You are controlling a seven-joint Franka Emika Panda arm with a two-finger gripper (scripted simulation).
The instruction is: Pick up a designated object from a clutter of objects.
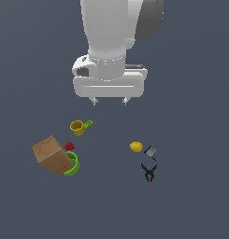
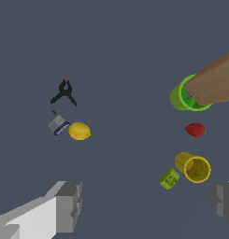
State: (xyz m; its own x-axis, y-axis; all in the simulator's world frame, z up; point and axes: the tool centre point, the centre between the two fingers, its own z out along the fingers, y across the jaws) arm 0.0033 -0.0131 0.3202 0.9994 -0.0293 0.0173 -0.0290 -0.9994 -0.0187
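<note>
Overhead, arm: the white Franka arm fills the upper centre of the exterior view, its gripper (image 1: 109, 101) hanging above the dark grey floor (image 1: 195, 200) with nothing between its two short fingertips.
Gripper state: jaws spread wide and empty; in the wrist view the grey finger pads (image 2: 69, 205) sit far apart at the lower corners of the frame.
Designated object: a tiny bright-green blocky piece (image 1: 89, 124) lies left of centre in the exterior view, just beside the small yellow plastic cup (image 1: 77, 127) on that cup's right in the frame; whether the two touch I cannot tell. The piece lies below and left of the fingertips, apart from them.
Left cluster: a brown cardboard-coloured box (image 1: 52, 155), tilted, leans over the rim of a lime-green bowl (image 1: 73, 165) in the lower left; a small red strawberry-like piece (image 1: 69, 146) sits at the box's upper right edge.
Right cluster: a yellow lemon (image 1: 136, 147) lies right of centre, with a small grey-blue item (image 1: 150, 151) just beside it, and a black spring clamp (image 1: 149, 173) with a red tip lies lower in the frame.
Wrist view: the green piece (image 2: 169, 179) shows in the lower right, close to the cup (image 2: 194, 166) standing upright.
</note>
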